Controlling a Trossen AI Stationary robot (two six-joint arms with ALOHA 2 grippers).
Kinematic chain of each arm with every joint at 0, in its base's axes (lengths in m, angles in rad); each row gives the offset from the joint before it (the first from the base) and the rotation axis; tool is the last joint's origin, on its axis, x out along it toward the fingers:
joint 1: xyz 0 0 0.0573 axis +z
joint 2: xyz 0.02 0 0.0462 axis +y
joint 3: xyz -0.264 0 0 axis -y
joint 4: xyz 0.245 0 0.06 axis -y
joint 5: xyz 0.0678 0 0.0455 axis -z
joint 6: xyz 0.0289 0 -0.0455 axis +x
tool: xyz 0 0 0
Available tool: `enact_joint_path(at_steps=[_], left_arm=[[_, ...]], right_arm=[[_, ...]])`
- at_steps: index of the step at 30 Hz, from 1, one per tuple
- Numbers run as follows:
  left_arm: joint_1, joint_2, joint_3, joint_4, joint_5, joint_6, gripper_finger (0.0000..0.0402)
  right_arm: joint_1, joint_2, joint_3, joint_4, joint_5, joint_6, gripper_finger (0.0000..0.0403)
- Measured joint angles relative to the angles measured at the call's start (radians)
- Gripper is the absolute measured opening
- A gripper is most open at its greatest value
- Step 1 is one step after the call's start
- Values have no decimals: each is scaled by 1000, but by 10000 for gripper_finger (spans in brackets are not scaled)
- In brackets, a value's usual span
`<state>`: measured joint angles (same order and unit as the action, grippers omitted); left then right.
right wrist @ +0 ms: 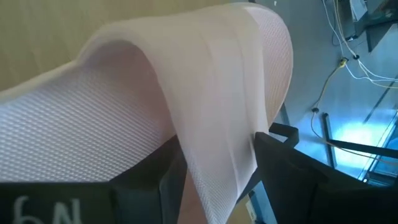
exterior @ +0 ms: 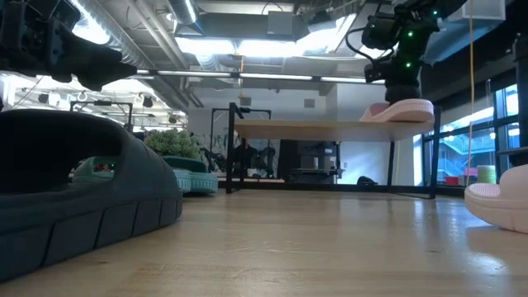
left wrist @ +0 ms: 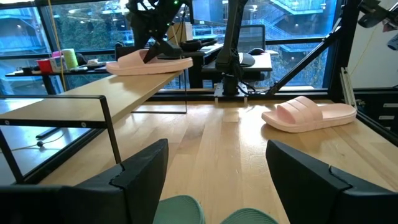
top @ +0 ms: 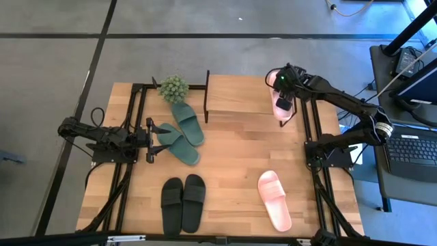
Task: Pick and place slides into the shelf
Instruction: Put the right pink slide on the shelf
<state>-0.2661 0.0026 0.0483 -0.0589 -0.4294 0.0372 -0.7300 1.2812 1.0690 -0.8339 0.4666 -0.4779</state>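
The shelf [top: 239, 102] stands at the table's far side. A light pink slide [top: 283, 104] lies on the right end of its plank top, and my right gripper [top: 282, 96] is shut on it from above. The low view shows that slide [exterior: 404, 110] flat on the plank [exterior: 313, 128]. The other pink slide [top: 274, 199] lies sole down near the right front. Two black slides [top: 183, 201] lie side by side at the front, and two dark green slides [top: 181, 133] at centre left. My left gripper [top: 151, 137] stays open and level just left of the green pair. My right gripper pinches the pink slide's wide strap [right wrist: 217, 143] between its two fingers, one finger [right wrist: 146, 180] under the strap's arch and the other [right wrist: 292, 174] outside it. The fingers slant down from above. The slide's sole lies on the shelf's top plank, right way up.
A small potted plant [top: 173, 87] stands at the shelf's left end, by the far green slide. The shelf's black side frames [top: 207, 96] rise at both ends. Bare wood lies between the black pair and the near pink slide.
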Motion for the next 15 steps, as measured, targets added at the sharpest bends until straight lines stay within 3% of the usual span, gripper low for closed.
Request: enact_joint_path(at_steps=[15], left_arm=[[0, 0, 0, 0, 0, 0, 263]], right_arm=[[1, -1, 1, -23, -50, 7, 186]])
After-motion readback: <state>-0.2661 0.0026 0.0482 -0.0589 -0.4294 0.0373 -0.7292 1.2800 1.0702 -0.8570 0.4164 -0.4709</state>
